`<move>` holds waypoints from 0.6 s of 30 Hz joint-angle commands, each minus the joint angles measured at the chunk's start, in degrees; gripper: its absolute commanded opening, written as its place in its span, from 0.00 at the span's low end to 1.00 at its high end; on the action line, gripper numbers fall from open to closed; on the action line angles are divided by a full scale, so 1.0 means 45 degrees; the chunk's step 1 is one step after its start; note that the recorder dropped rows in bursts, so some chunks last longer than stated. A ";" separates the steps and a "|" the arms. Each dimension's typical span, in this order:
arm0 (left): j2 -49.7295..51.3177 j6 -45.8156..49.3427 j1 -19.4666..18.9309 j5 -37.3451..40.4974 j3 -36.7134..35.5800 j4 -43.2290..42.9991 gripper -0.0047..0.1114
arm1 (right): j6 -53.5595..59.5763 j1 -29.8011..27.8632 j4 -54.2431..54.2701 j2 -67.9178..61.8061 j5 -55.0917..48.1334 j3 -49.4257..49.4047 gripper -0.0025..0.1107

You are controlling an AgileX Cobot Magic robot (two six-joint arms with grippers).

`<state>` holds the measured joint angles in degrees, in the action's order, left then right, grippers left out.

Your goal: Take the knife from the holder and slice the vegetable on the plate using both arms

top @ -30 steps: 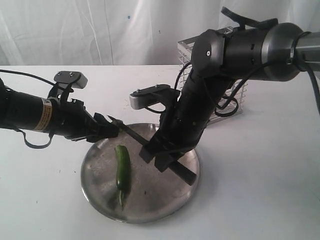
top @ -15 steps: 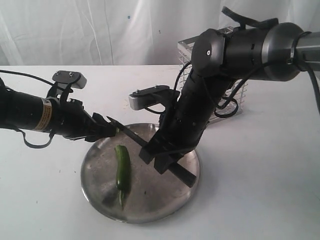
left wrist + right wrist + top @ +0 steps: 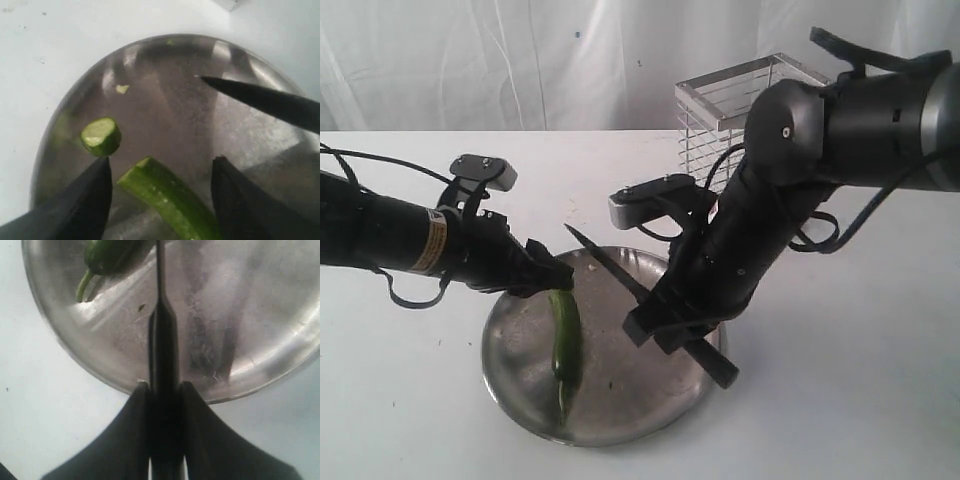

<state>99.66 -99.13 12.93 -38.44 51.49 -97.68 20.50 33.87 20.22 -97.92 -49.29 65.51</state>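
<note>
Knife (image 3: 640, 298) sits clamped by its black handle in my right gripper (image 3: 672, 322), its long axis slanting across the steel plate (image 3: 620, 415), the handle end sticking out past the plate's near-right rim and the narrow dark blade running up and back toward the far-left, tip raised above the metal. In my right wrist view the handle fills the gap between my two fingers (image 3: 131, 440), which press against it on both sides, and the blade shows only as a thin edge-on line. Below and left of the tip lies the green chili (image 3: 564, 345), lengthwise front to back in the exterior view, stem toward the near rim, cut end toward the back. My left gripper (image 3: 552, 277) is over that cut end with its jaws spread moderately wide, one finger (image 3: 82, 200) on each side of the pepper; I cannot tell whether they touch it. A small cut slice (image 3: 101, 136) rests on the plate just beside the cut face. My right arm hides part of the wire holder (image 3: 735, 110) behind it, and the knife's handle is partly lost against my gripper.
</note>
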 commanded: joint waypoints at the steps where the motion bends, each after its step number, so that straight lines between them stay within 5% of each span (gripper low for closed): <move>1: -0.0845 -0.0038 0.0073 -0.0240 -0.0014 -0.0012 0.57 | -0.0788 -0.0159 -0.0088 0.0177 0.1291 -0.0717 0.02; 6: -0.2129 -0.0614 0.0073 -0.0857 -0.0427 -0.0116 0.54 | -0.1319 -0.0301 0.2074 0.0151 0.3850 -0.1389 0.02; 11: -0.2633 -0.0961 0.0073 -0.1463 -0.1333 0.0161 0.53 | -0.0936 -0.0301 0.2785 -0.0075 0.3884 -0.1389 0.02; 15: -0.2633 -0.1142 0.0073 -0.2167 -0.2351 0.1135 0.37 | -0.0237 -0.0301 0.2617 -0.0023 0.3479 -0.1389 0.02; 18: -0.2633 -0.1142 0.0230 -0.1522 -0.2553 0.1835 0.56 | 0.0107 -0.0301 0.2496 0.0037 0.3346 -0.1389 0.02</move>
<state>88.46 -103.84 13.19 -47.54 40.51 -91.92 19.04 32.92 31.87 -98.49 -33.82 59.47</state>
